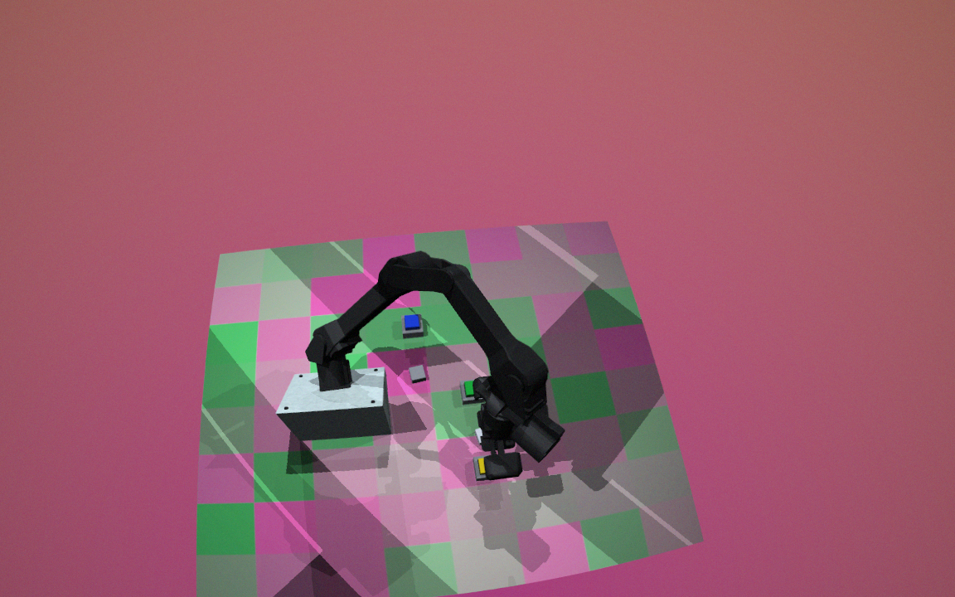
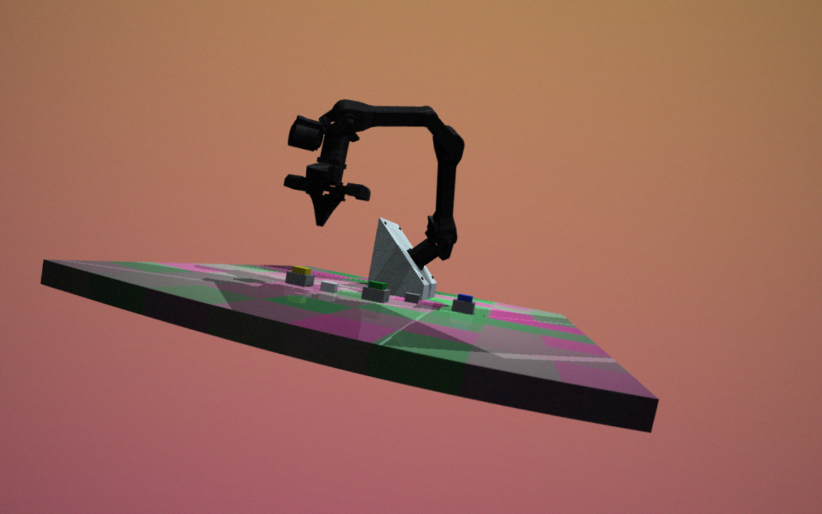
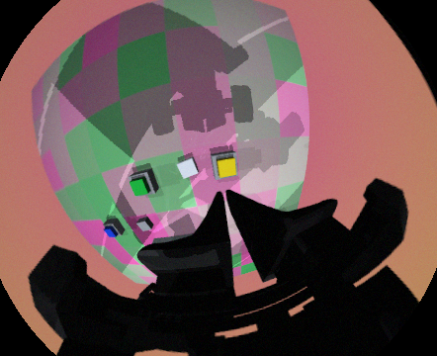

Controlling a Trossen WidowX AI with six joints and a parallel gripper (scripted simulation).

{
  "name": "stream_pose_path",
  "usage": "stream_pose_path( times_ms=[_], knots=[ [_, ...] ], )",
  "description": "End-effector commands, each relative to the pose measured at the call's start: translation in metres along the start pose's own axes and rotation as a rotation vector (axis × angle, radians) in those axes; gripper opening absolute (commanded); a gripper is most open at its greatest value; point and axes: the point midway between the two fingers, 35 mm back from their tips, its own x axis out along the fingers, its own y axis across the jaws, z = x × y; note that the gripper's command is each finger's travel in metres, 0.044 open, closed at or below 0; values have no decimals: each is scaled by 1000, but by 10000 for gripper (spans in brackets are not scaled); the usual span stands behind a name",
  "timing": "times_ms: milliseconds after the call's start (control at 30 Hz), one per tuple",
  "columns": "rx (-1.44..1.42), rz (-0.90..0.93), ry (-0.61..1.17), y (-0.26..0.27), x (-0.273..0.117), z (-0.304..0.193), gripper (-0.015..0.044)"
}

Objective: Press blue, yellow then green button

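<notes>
My gripper [image 2: 320,225] [image 3: 222,194] is shut with nothing between its fingertips. It hangs in the air, high above the table, near the yellow button [image 1: 481,466] [image 2: 301,270] [image 3: 226,167]. In the top view the gripper body partly covers that button. The green button [image 1: 468,388] [image 2: 377,285] [image 3: 139,187] stands on its grey base, partly behind the arm in the top view. The blue button [image 1: 412,322] [image 2: 465,298] [image 3: 111,230] stands farthest from the gripper. All three caps stand raised.
A white block [image 2: 329,287] [image 3: 187,168] lies between the yellow and green buttons, mostly hidden in the top view. A grey block [image 1: 418,373] [image 2: 412,298] [image 3: 144,223] lies between the green and blue buttons. The arm's pale wedge base [image 1: 332,405] [image 2: 394,262] stands beside them.
</notes>
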Motion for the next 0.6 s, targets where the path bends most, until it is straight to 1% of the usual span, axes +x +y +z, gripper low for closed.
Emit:
stream_pose_path(
  times_ms=[0, 200, 367, 567],
  knots=[
    [-14, 7, 6, -28, 9, -6, 20],
    [-14, 7, 7, -28, 12, -6, 20],
    [-15, 9, 6, -27, 69, -6, 20],
    [-14, 9, 6, -27, 72, -6, 20]
  ],
)
